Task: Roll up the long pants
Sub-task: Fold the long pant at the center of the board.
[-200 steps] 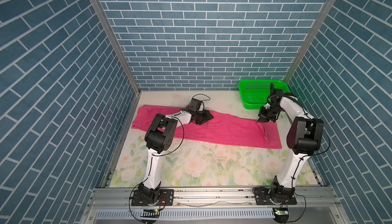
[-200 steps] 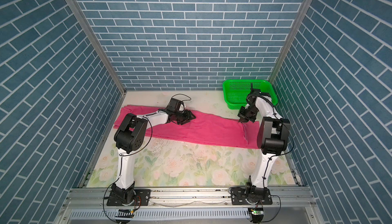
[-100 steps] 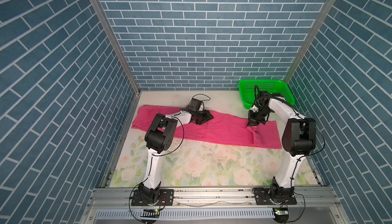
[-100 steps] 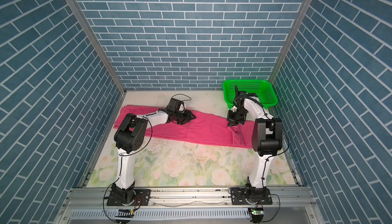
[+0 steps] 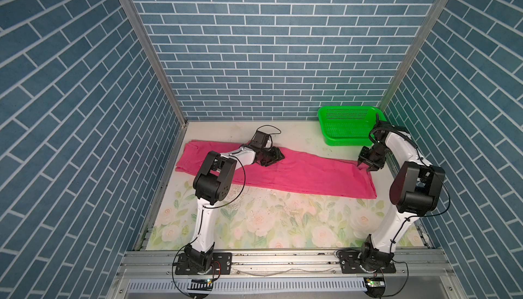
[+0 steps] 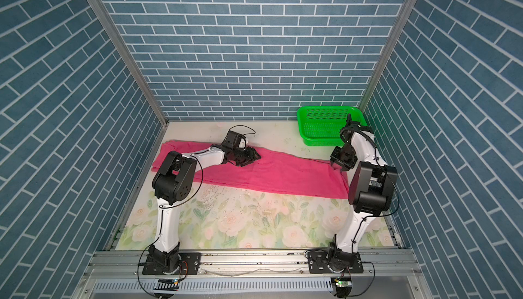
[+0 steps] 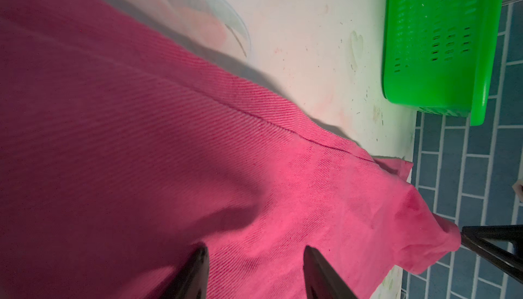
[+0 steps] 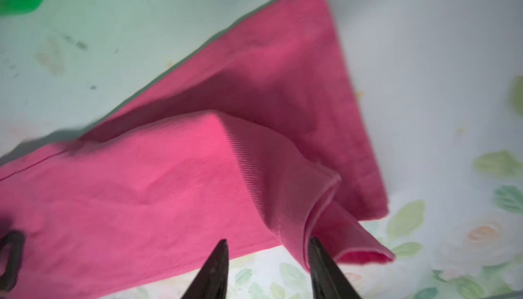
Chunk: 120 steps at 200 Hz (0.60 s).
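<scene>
Both parted, left jaws on long pants [image 5: 297, 176], right jaws at raised hem [image 8: 322, 195], floral mat [image 5: 268, 221] free alongside.

Behind the pants [image 5: 297, 176], at right, stands the basket [image 5: 345, 141].

it was a lab test booth: brick-print panels [image 5: 254, 57] in aluminium framing [image 5: 145, 48] enclosed a floral-covered table [image 5: 283, 221], with the left arm [image 5: 205, 221] and right arm [image 5: 393, 226] bolted to a metal rail [image 5: 283, 258].
</scene>
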{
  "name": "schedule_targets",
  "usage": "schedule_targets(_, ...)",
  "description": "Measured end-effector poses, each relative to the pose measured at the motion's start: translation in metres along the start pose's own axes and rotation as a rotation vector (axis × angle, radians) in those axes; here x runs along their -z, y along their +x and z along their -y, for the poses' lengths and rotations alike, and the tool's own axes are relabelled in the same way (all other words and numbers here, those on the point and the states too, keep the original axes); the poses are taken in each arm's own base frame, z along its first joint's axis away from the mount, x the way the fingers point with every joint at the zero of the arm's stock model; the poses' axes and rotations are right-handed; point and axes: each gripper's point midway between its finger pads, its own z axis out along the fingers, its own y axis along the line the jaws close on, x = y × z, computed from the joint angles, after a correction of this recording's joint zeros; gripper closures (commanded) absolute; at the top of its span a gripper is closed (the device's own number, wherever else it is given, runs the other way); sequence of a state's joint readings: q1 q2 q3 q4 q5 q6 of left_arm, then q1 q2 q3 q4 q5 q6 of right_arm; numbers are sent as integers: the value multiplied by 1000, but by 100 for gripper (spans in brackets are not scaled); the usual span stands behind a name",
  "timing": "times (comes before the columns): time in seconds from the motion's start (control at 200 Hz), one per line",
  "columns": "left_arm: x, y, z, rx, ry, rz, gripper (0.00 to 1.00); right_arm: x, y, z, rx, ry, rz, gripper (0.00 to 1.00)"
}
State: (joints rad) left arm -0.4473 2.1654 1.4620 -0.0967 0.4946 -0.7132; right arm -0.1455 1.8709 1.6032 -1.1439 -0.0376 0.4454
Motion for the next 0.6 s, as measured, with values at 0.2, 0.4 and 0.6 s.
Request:
schedule_targets(0.2,0,0,-1,-10,-1,-1,41,9,-11,27,-49,64,51,52)
schedule_targets(0.4,0,0,-1,-13,-2,-2,41,-11,-17,59,-257,-50,8,54)
schedule_targets(0.6,1,2,-2,-16,0,-1,41,-38,-39,85,-445,-197,-39,54)
